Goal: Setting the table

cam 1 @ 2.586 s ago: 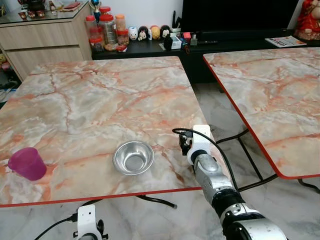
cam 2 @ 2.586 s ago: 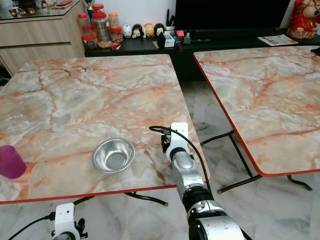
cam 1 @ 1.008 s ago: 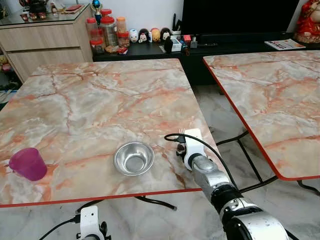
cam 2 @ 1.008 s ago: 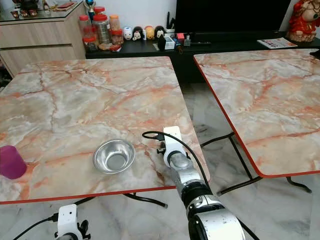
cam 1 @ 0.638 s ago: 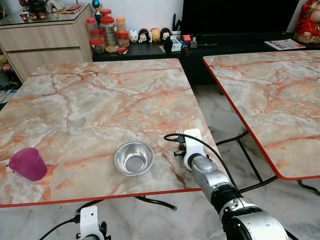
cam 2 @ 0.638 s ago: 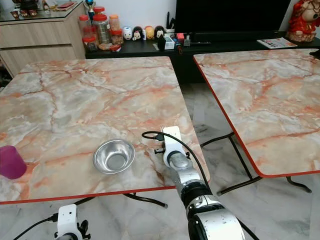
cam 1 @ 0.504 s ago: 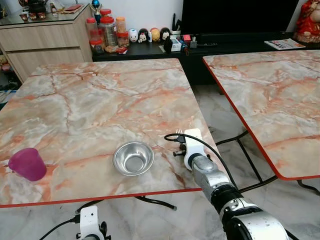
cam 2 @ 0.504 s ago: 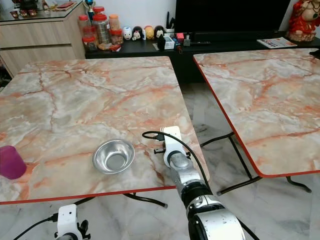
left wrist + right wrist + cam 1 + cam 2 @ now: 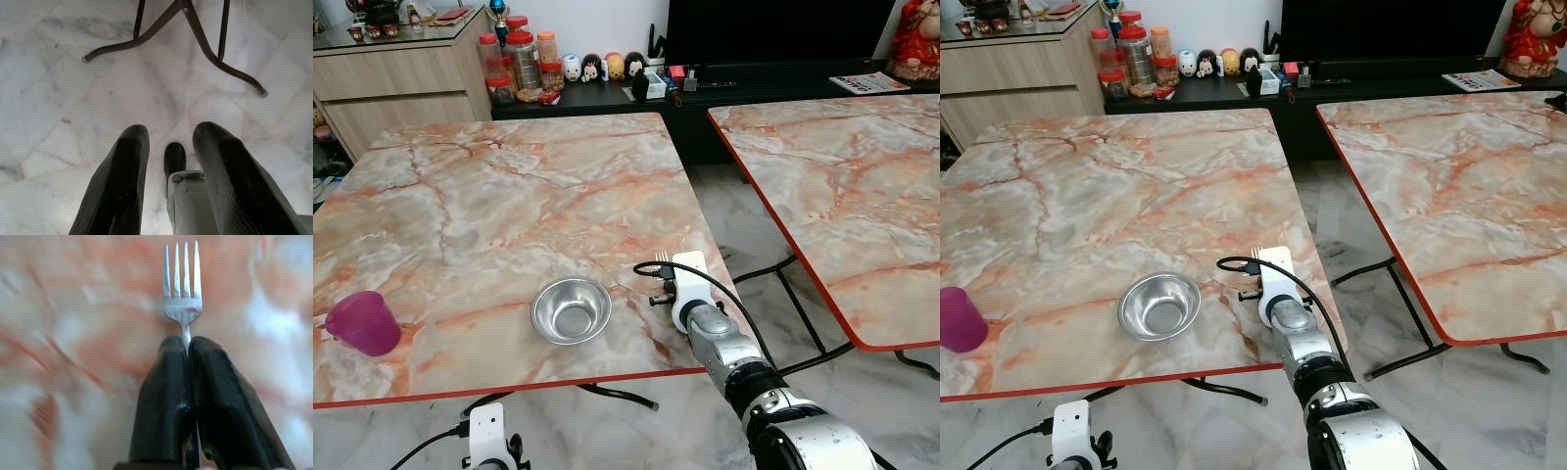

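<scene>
Bowl (image 9: pixel 572 310) just left of tool (image 9: pixel 188 345).

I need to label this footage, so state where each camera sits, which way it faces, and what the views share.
Left eye, head: looks down at marble table, bowl, pink cup, right arm.
Right eye, head: same scene.
Left wrist: faces floor and table legs; left gripper, jaws apart.
Right wrist: right gripper, jaws shut on fork.
Shared: fork tines in left eye.

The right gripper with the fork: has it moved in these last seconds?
Yes. The right gripper, shut on the silver fork, has moved left, closer to the round steel bowl.
</scene>
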